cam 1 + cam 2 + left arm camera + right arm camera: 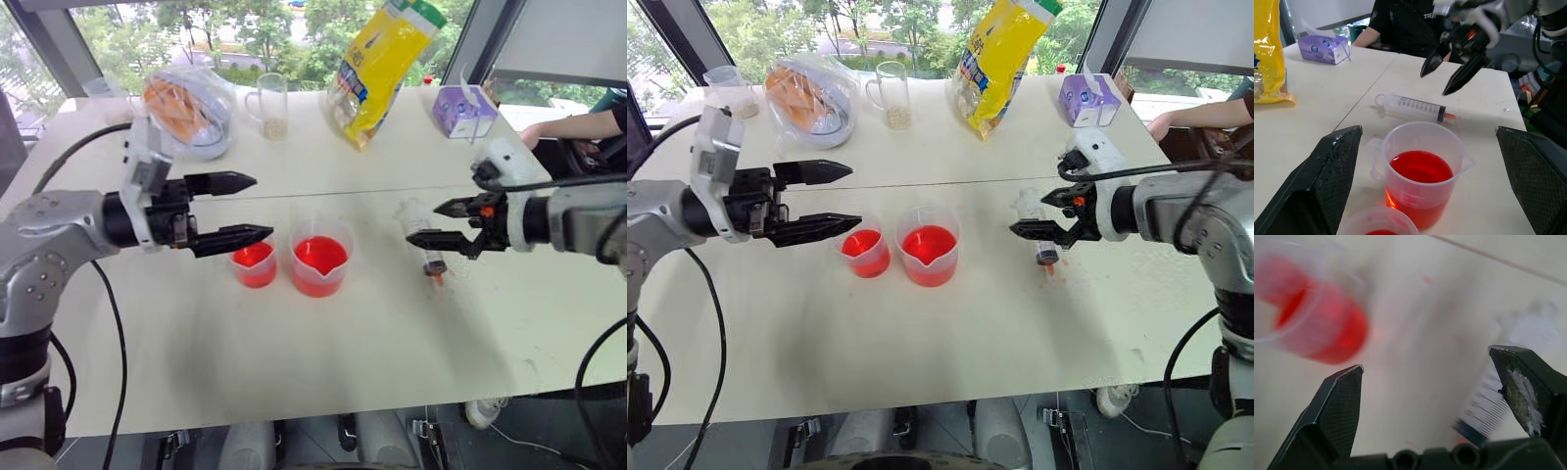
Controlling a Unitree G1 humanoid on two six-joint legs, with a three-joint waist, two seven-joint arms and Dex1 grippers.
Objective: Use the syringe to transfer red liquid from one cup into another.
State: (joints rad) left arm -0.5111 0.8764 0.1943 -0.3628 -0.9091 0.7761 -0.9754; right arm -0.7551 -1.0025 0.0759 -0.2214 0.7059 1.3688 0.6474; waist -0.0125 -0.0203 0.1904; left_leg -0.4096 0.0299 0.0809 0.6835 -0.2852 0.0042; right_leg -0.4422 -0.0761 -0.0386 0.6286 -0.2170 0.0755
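The syringe (423, 243) lies flat on the white table, its orange-red tip toward the front. My right gripper (421, 223) hangs open just over it, one finger above the barrel, not touching it. In the right wrist view the barrel (1488, 406) sits close to one finger. Left of the syringe stands the wider spouted cup (319, 259), part full of red liquid (1420, 171). The smaller cup (255, 264) stands beside it, also holding red liquid. My left gripper (263, 206) is open and empty, pointing level above the smaller cup.
At the back of the table (294, 362) are a yellow bag (382, 64), a purple tissue box (462, 110), a glass mug (269, 103) and a clear bag of bread (191, 108). A person's arm (578, 127) rests at the far right.
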